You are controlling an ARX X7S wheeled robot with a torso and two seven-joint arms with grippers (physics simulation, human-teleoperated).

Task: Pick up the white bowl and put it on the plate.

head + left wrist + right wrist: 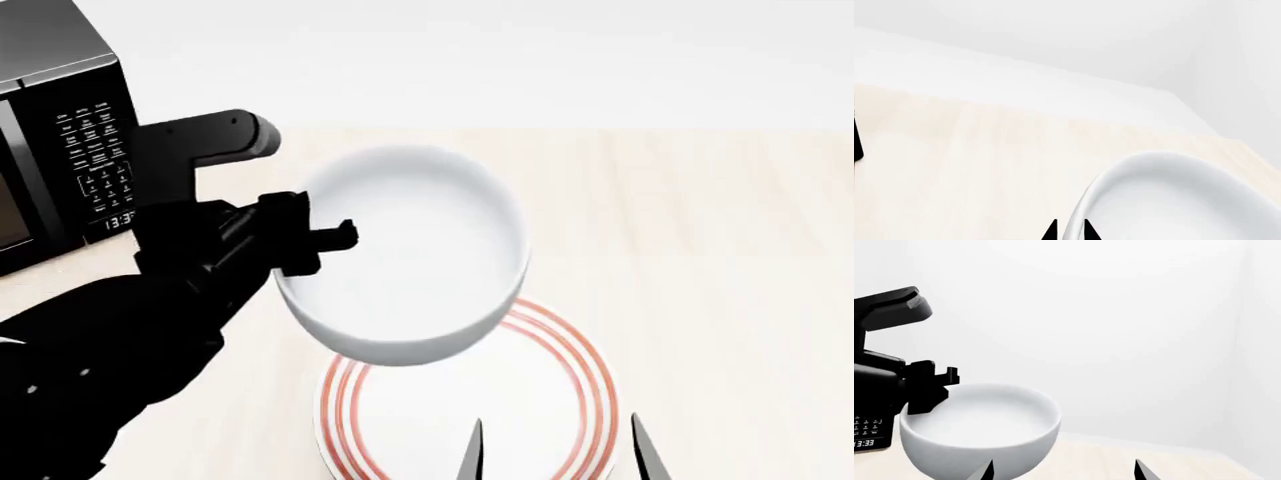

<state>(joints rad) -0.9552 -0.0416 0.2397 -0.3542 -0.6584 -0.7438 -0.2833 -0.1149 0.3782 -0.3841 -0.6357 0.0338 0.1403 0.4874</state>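
One white bowl [407, 255]: my left gripper [320, 240] is clamped on its rim, holding it raised above the one plate [561, 400]. My right gripper [554, 450]: fingers apart, near the plate. One microwave [60, 130].

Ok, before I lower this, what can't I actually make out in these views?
- Gap between the white bowl and the plate: the head view looks down, and the right wrist view crops the bowl's base.
- Plate's near rim: cut by the head view's bottom edge.
- Left gripper: only the jaw tips show at the bowl's rim, at the left wrist view's edge.
- Right gripper: only the tips show.
- Microwave: cropped at the head view's left.
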